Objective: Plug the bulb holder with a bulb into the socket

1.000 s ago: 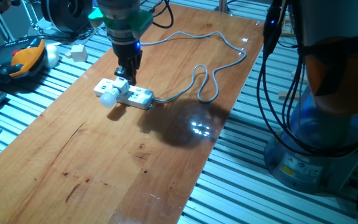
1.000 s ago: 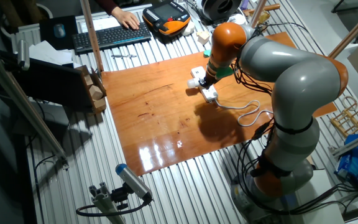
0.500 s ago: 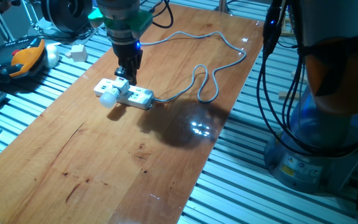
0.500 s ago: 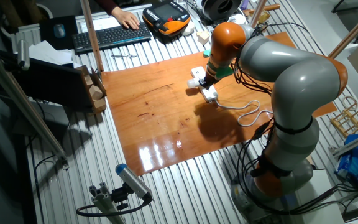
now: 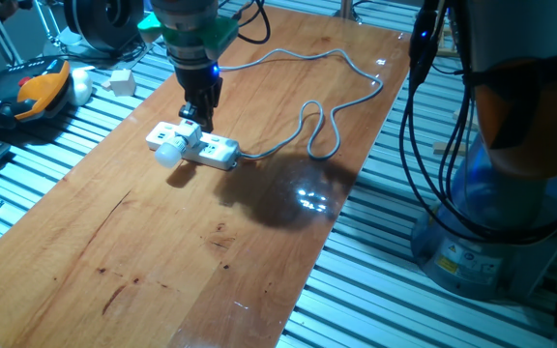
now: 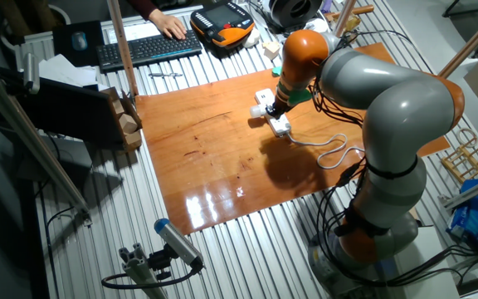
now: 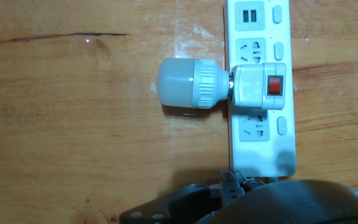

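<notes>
Holder: small white plug-in bulb holder with red switch and frosted bulb (image 7: 229,84), seated in long white power strip (image 7: 258,143) below the gripper.
Gripper (image 5: 199,114): just above holder; fingers fully shut.

A wooden surface (image 5: 162,242) lies on a ribbed metal bench (image 6: 222,249). At upper left of one fixed view sit an orange pendant (image 5: 42,89) and a small white cube (image 5: 121,79). In the other, a hand (image 6: 171,27) rests on a black keyboard (image 6: 143,50).
</notes>
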Controlling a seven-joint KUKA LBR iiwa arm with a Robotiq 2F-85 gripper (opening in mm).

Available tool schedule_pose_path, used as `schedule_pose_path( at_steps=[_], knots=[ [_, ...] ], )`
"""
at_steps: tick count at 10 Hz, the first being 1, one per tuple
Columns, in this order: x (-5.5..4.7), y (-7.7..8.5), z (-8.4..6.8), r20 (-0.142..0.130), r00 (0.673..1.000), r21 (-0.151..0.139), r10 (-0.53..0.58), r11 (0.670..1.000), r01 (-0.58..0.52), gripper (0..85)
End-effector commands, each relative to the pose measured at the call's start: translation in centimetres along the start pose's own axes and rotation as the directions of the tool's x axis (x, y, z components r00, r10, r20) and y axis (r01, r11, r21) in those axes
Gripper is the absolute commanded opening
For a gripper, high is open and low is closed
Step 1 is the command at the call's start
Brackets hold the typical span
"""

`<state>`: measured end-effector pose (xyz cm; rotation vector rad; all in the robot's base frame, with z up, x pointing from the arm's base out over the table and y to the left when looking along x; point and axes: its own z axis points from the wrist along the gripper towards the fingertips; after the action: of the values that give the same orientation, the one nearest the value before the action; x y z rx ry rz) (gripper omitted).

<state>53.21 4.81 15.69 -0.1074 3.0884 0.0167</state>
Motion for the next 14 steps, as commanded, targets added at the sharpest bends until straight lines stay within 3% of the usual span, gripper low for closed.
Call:
schedule_pose_path(
  at_steps=[1, 14],
  knots=[
    [0.03, -0.07, 0.04, 0.000, 1.000, -0.003, 0.002, 1.000, -0.002, 0.0],
    [0.05, -0.10, 0.15, 0.009, 1.000, 0.004, -0.001, 1.000, 0.001, 0.0]
  ],
)
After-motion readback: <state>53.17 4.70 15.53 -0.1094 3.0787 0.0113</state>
